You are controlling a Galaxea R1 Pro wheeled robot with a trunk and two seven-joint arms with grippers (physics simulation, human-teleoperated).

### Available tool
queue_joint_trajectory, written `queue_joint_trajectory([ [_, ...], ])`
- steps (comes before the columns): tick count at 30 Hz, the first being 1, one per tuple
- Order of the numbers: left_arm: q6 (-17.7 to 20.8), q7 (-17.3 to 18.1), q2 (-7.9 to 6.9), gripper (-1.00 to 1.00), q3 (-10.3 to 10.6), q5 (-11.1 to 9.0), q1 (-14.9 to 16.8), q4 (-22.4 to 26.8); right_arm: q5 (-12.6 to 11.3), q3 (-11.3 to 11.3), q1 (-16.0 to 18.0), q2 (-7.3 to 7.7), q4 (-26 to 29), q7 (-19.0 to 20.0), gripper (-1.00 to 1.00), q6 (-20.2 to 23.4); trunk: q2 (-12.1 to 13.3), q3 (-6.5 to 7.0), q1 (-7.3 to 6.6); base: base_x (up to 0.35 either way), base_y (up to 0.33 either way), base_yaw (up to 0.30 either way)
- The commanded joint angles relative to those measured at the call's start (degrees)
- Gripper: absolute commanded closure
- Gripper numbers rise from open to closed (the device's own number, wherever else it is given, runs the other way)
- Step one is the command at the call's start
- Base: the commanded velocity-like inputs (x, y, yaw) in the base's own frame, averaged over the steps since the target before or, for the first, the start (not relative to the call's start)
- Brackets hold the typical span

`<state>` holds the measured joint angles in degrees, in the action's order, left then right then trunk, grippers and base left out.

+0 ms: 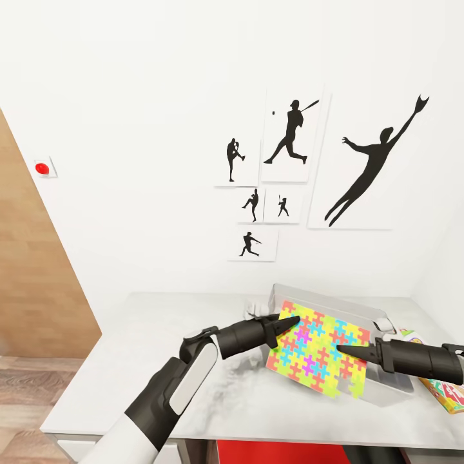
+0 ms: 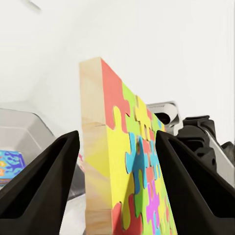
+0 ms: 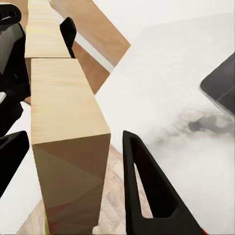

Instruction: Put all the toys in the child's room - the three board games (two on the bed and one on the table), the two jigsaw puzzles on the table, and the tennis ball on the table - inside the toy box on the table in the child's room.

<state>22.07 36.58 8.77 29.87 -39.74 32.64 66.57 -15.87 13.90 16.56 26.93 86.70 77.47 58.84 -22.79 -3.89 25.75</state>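
Spanning the head view's lower half, the table (image 1: pixel 161 335) carries the tub (image 1: pixel 361 308) at 4 o'clock. Puzzle (image 1: pixel 317 347) tilted on edge above the tub's near rim, likely so it drops in flat. Left claw (image 1: pixel 291 321) at its 10 o'clock corner, right claw (image 1: pixel 345 351) at its 4 o'clock edge; jaws straddle the slab, contact unclear.

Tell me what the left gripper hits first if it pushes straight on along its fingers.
Probably the multicoloured jigsaw square: between the left gripper fingers, it sits right ahead, though depth is unclear.
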Motion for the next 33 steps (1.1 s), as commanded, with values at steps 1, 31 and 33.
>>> queue_joint_trajectory([
  [1,0.17,-0.10,0.02,1.00,0.12,0.45,0.05,-0.12,-1.31,-0.01,0.05,0.00,0.05,0.33,1.00,1.16,-0.13,-0.13,0.04,0.000,0.000,0.000],
  [31,0.18,-0.12,-0.02,1.00,0.37,0.28,0.05,-0.12,-1.36,-0.01,0.05,0.05,0.05,0.37,1.00,1.16,-0.13,-0.13,0.04,0.000,0.000,0.000],
  [33,0.21,-0.12,-0.04,1.00,0.37,0.28,0.05,-0.12,-1.36,-0.01,0.05,0.05,0.05,0.37,1.00,1.16,-0.13,-0.13,0.04,0.000,0.000,0.000],
])
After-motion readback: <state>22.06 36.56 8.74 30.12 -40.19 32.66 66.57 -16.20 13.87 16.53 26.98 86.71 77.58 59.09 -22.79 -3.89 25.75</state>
